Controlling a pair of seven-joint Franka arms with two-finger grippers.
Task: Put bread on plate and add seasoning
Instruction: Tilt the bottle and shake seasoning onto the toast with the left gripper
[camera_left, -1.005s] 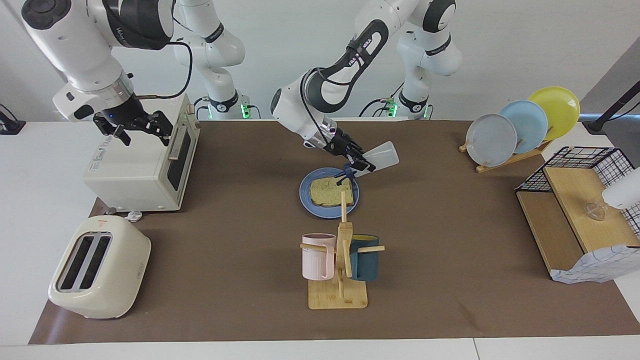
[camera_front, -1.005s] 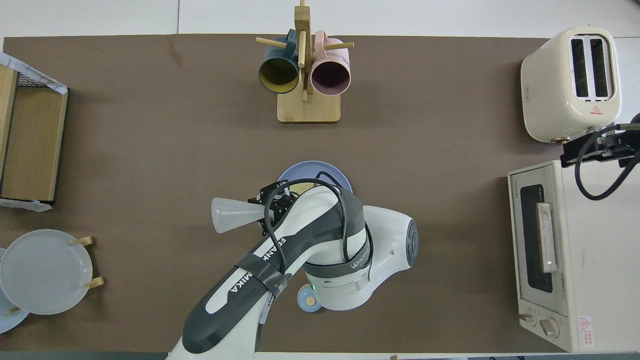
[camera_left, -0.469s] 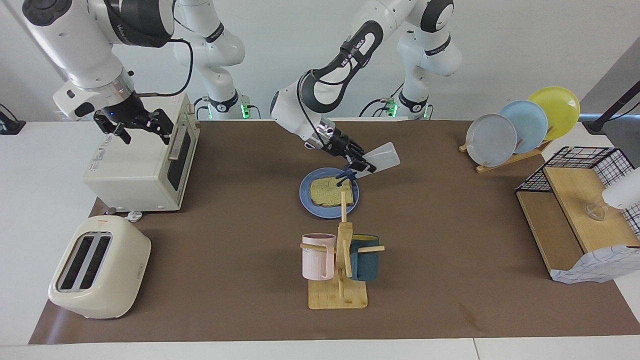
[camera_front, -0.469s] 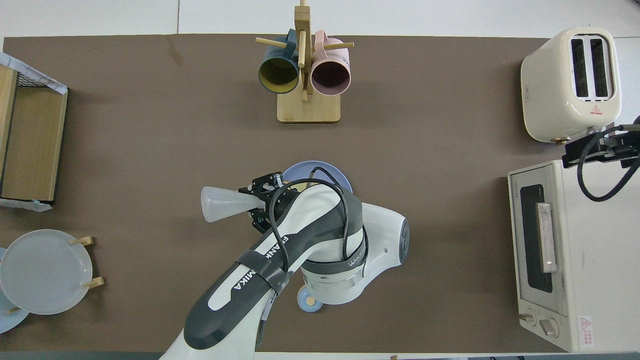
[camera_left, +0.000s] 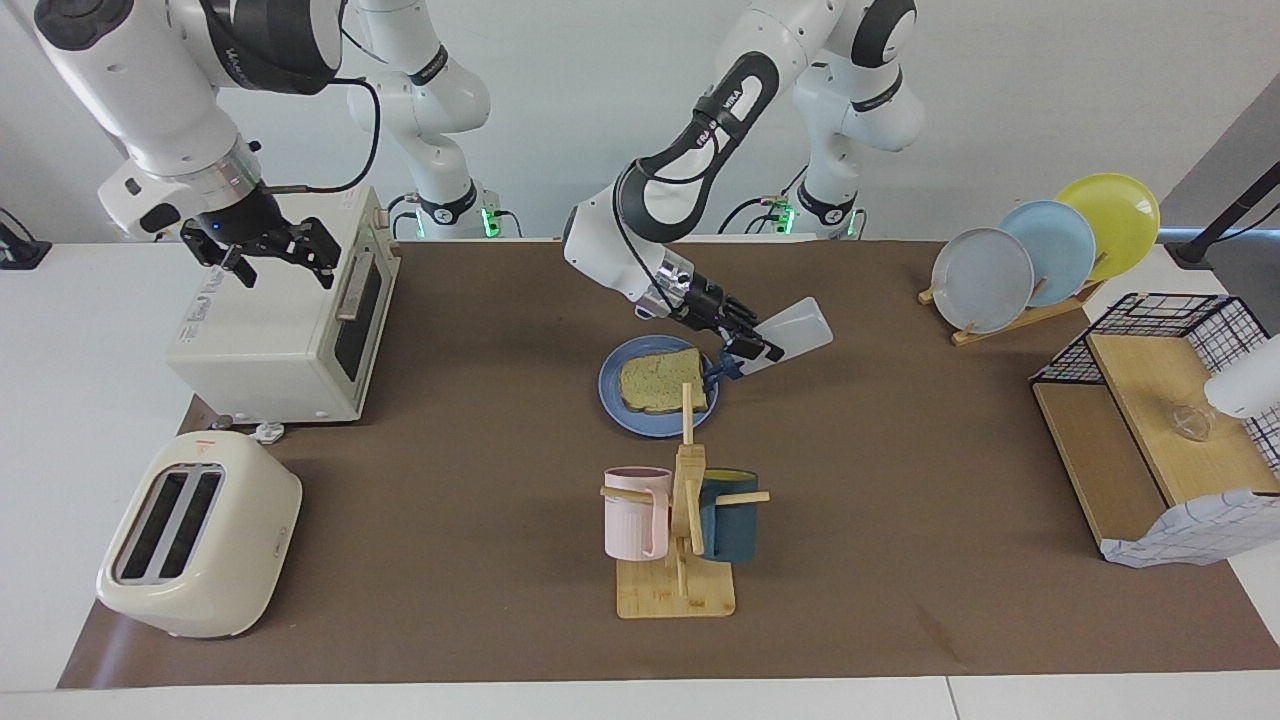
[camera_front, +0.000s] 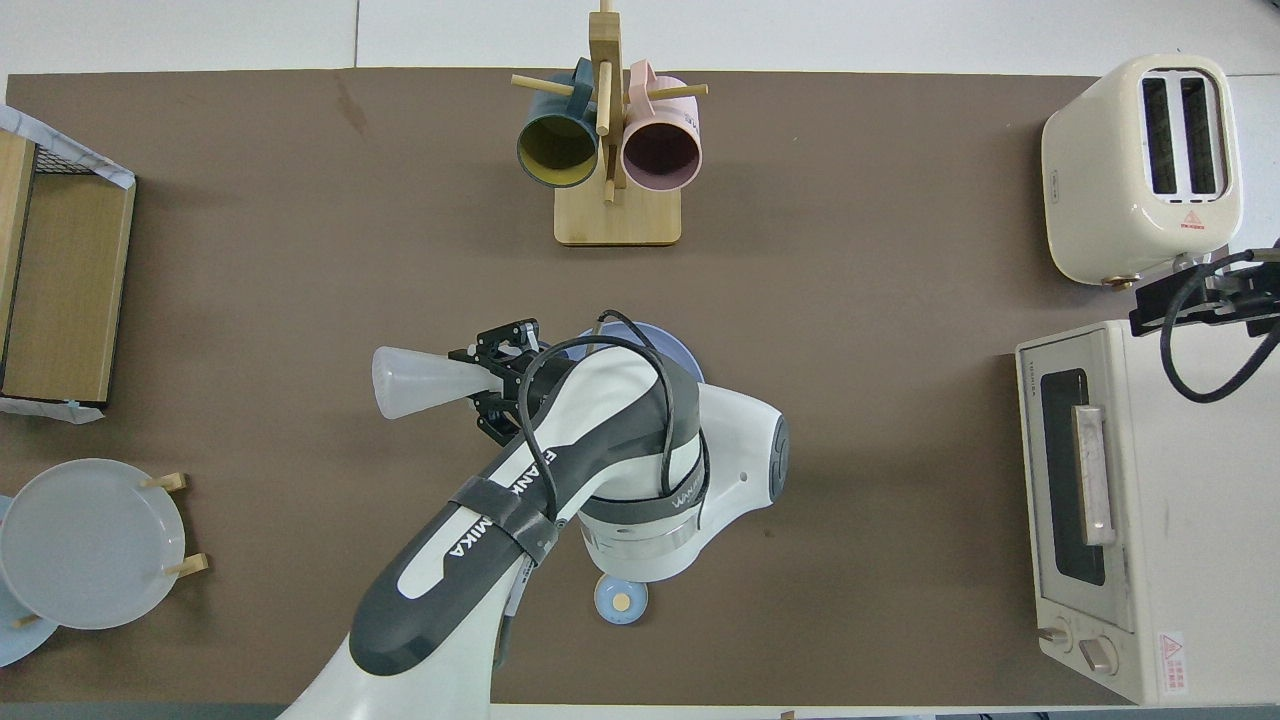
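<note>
Left gripper (camera_left: 742, 345): pinches the tilted seasoning bottle (camera_left: 790, 336), cap down, over the plate's (camera_left: 612, 390) edge.
Right gripper (camera_left: 266, 255): spread, over the toaster oven (camera_left: 270, 340).

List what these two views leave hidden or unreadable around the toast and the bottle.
- Overhead view: the squarish tan toast slice is hidden under the left arm; only the round blue plate's rim shows.
- Overhead view: the translucent white bottle's navy cap is hidden by the left tool.
- Both views: any seasoning falling is too small to see.
- Overhead view: the right tool is cut off by the frame edge.
</note>
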